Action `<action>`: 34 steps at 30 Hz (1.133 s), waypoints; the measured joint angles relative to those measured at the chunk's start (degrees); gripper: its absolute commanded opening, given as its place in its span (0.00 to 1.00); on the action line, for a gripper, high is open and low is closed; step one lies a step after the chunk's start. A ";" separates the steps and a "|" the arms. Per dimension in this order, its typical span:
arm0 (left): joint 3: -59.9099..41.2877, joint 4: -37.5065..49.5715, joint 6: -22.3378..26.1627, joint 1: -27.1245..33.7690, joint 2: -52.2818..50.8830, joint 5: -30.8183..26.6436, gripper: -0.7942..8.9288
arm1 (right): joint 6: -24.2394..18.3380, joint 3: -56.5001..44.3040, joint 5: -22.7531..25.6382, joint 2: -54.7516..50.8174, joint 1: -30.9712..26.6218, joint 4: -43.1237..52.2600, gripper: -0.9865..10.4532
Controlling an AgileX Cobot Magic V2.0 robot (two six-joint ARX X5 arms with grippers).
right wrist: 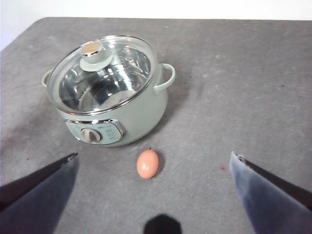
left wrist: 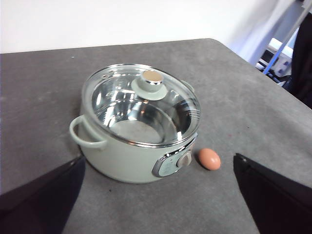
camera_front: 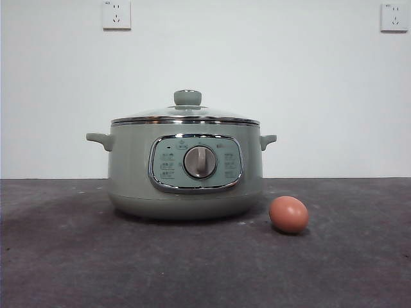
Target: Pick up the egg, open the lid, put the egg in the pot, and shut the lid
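Egg-cooking has not begun, as far as these views show: every step of the task is still to do.

Largest first, the grey, matte counter [camera_front: 64, 269] carries everything. Its far edge meets a pale wall in the front view. On it, well in from the edges, stands the squat, round sage-green electric pot [camera_front: 128, 173] with two small side handles and a chrome-framed control panel with a silver dial facing the front camera.

The round clear glass lid [camera_front: 148, 114], with its shiny metal rim and sage-green knob, sits closed and level on the pot. Through the glass, both wrist views show a bare shiny steel bowl with nothing in it.

The left hand [left wrist: 158, 195] hangs above the counter, its two dark jaws spread wide apart and holding nothing; the pot and egg show between them from well away. The right hand [right wrist: 153, 192] is likewise wide open and empty, high over the near part of the counter, with the egg showing between its jaws.

The small brown-orange oval egg [camera_front: 288, 214] lies on its side on the counter, just beside the pot's base on the panel side, apart from it and untouched.

So what is left, in my judgement: grasp the egg, lift the lid by its knob, lower the egg into the bowl, and reseat the lid.
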 measured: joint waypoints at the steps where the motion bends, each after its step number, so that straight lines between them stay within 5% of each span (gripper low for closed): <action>1: 0.42 0.42 0.00 -0.59 0.90 0.00 0.83 | 0.00 0.00 -0.09 0.00 0.00 0.00 0.67; 8: 7.76 2.34 1.36 -6.67 12.00 -0.44 0.83 | 0.00 0.00 -0.20 0.24 0.00 -0.20 0.67; 19: 26.88 4.57 7.19 -17.62 39.10 -9.07 0.83 | 0.00 0.00 -0.20 0.31 0.00 -2.95 0.67; 26: 40.81 5.01 8.83 -20.76 58.69 -12.57 0.83 | 0.00 0.00 -0.20 0.31 0.00 -4.09 0.66; 34: 42.56 6.64 8.94 -22.05 66.99 -15.30 0.83 | 0.00 0.00 -0.20 0.31 0.00 -4.33 0.66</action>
